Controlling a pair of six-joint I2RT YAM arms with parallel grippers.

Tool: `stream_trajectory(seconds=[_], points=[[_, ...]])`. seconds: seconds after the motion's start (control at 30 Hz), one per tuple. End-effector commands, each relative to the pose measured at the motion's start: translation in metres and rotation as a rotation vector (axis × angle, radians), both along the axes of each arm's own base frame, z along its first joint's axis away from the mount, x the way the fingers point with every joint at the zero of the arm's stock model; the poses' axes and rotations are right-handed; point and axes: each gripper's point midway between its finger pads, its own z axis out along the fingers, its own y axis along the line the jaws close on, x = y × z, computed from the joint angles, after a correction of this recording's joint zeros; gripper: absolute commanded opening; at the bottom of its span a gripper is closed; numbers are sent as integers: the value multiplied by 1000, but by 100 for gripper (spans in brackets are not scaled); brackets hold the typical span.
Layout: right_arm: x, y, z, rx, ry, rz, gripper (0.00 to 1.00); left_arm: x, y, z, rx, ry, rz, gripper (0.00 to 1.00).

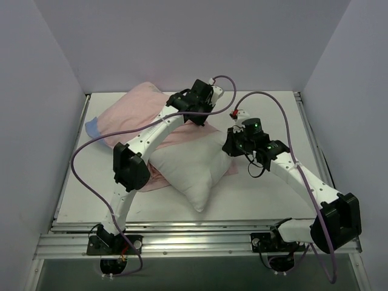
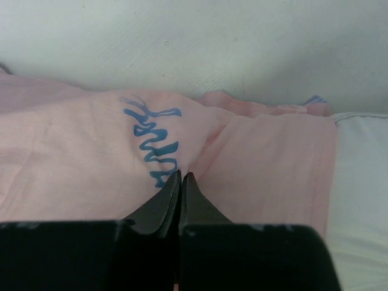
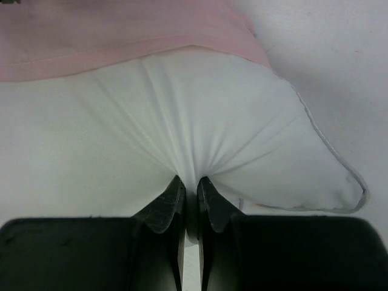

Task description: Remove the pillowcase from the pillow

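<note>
Your left gripper (image 2: 182, 176) is pinched together on a fold of the pillowcase (image 1: 130, 112), pink side out. Your right gripper (image 3: 189, 180) is clamped on a gathered pleat of the pillow (image 1: 194, 173).

Both lie mid-table (image 1: 267, 194), and the job looks roughly half done. The white pillow's near half is bare, one corner aimed at the arm bases. Its far half looks to be inside or under the pink cover, though the overhead view does not show how deep.

The pair's long axis runs diagonally, from the far left down toward the near centre. The case is heaped at the far-left end, where its blue edge (image 1: 92, 127) shows. What is left is to pull the two apart along that line.

Blue zigzag stitching (image 2: 156, 142) sits just beside the left fingertips.
</note>
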Motion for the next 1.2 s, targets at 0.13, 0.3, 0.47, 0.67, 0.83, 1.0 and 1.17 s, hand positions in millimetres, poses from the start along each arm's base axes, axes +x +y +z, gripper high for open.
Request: stream_trajectory(seconds=[0.13, 0.3, 0.47, 0.67, 0.83, 1.0, 1.17], points=[[-12, -38, 96, 16, -223, -93, 0, 76, 113, 51, 6, -191, 456, 2], [-37, -65, 130, 23, -281, -140, 0, 105, 182, 70, -26, -251, 645, 2], [-48, -70, 119, 17, -239, -134, 0, 108, 187, 85, -111, -245, 618, 2], [-23, -26, 110, 219, -193, -74, 23, 75, 116, 69, -166, -181, 370, 2], [11, -3, 99, 310, -133, -89, 71, 44, 81, 64, -208, -126, 294, 2], [39, 15, 58, 423, -17, -168, 96, 29, 66, 66, -242, -100, 309, 2], [46, 25, 22, 467, 86, -205, 100, 19, 54, 70, -276, -81, 300, 2]])
